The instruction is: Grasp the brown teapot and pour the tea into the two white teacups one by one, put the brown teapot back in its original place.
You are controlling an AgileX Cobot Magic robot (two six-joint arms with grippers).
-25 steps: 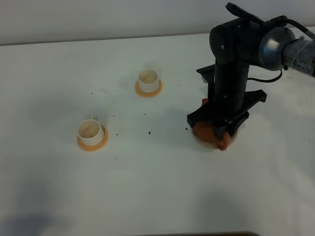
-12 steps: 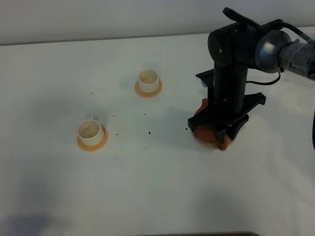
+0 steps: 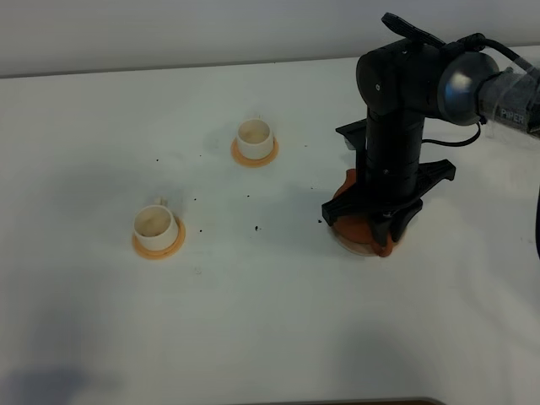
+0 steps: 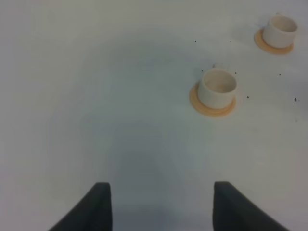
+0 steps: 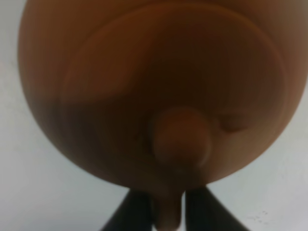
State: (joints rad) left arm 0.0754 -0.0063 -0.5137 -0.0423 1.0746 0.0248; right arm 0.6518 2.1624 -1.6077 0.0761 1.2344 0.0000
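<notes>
The brown teapot (image 3: pixel 353 225) sits on the pale beige disc (image 3: pixel 350 245) at the right of the table, mostly hidden by my right arm. My right gripper (image 3: pixel 384 233) comes down from above, shut on the teapot's loop handle (image 3: pixel 385 248). In the right wrist view the teapot (image 5: pixel 144 86) fills the frame, with the lid knob (image 5: pixel 180 139) and the handle (image 5: pixel 168 214) between the dark fingers (image 5: pixel 134 211). Two white teacups stand on orange coasters: one at the back (image 3: pixel 254 135), one at the front left (image 3: pixel 155 223). My left gripper (image 4: pixel 163 207) is open and empty, hovering short of the cups (image 4: pixel 217 87) (image 4: pixel 280 30).
Small dark specks (image 3: pixel 256 227) lie scattered on the white table (image 3: pixel 253 321) between the cups and the teapot. A dark edge shows at the table's front (image 3: pixel 371 402). The left arm is not seen in the exterior view.
My right arm shifted slightly and settled closer onto the teapot a second ago; in the last half second its gripper has closed on the handle. The cups stay in place.
</notes>
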